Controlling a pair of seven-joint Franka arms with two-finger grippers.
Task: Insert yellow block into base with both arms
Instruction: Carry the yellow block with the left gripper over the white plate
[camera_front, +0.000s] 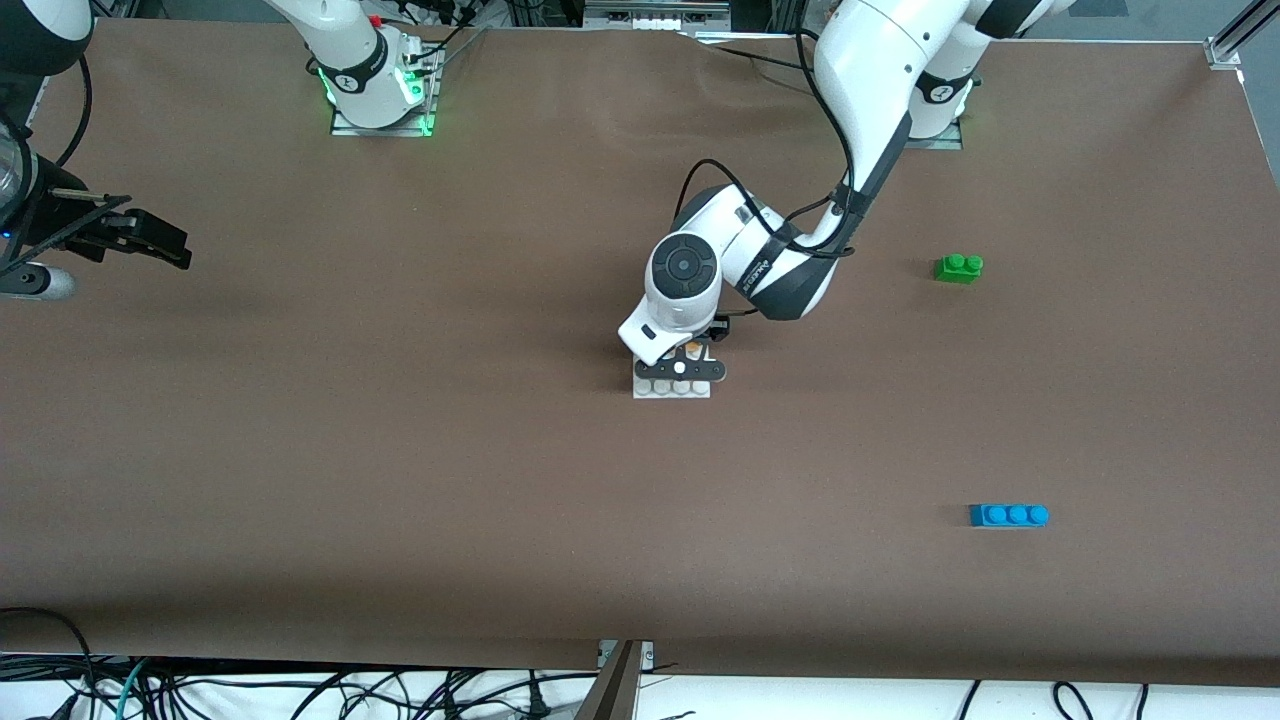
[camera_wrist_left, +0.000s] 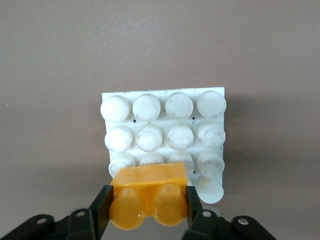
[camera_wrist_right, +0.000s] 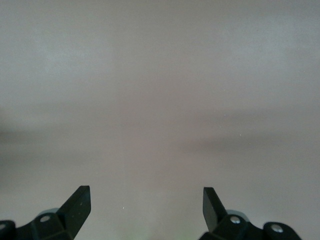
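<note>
The white base (camera_front: 672, 389) lies in the middle of the table; its grid of round studs is in the centre of the left wrist view (camera_wrist_left: 165, 125). My left gripper (camera_front: 683, 368) is low over it and shut on the yellow block (camera_wrist_left: 148, 197), one finger on each end, in the left wrist view (camera_wrist_left: 148, 201). The block is over the base's row of studs nearest the gripper; I cannot tell if it touches them. In the front view the hand hides nearly all of the block. My right gripper (camera_front: 165, 245) is open and empty, up in the air over the right arm's end of the table, and its wrist view (camera_wrist_right: 145, 192) shows only bare brown surface.
A green two-stud brick (camera_front: 958, 267) sits toward the left arm's end of the table. A blue three-stud brick (camera_front: 1008, 515) lies at the same end, nearer the front camera. Brown table cover (camera_front: 400, 480) all around.
</note>
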